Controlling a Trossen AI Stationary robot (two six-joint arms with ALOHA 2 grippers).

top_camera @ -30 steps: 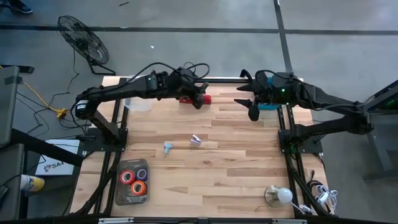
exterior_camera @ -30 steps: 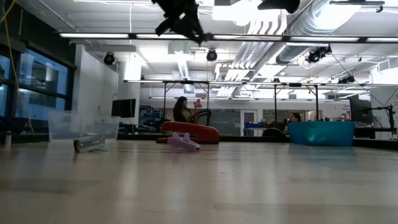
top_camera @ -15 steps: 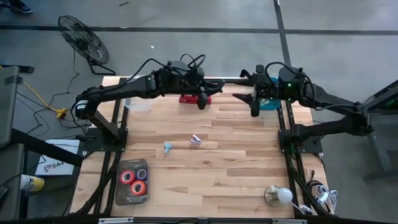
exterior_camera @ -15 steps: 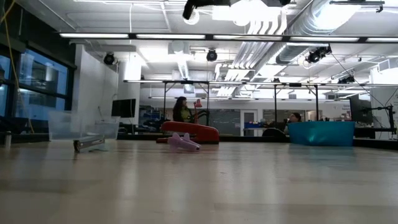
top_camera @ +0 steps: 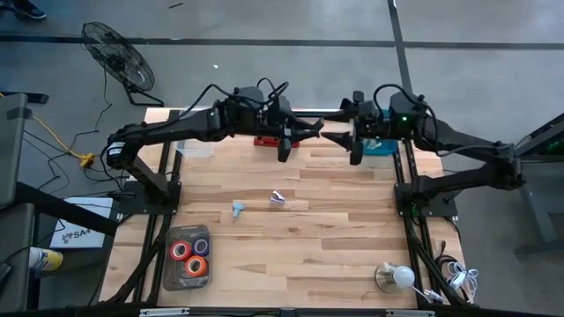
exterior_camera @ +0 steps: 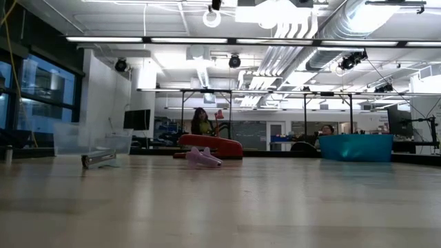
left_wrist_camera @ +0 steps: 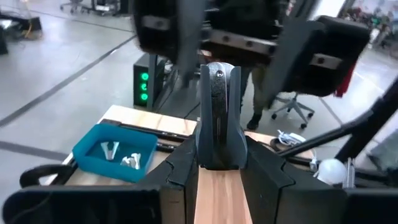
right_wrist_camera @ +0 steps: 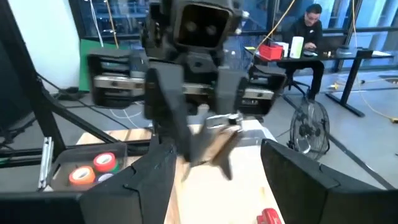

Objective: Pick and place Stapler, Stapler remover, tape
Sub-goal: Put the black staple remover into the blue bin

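My left gripper (top_camera: 298, 137) hangs above the desk's far edge, its fingers narrow on a dark staple remover (left_wrist_camera: 217, 112). My right gripper (top_camera: 342, 145) faces it, fingers wide and holding nothing. The stapler (top_camera: 263, 140) lies at the far edge. The tape (top_camera: 189, 252) sits in a tray (top_camera: 167, 264) near the near-left corner.

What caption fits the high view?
Left gripper passes a dark stapler remover to the open right gripper above the table.
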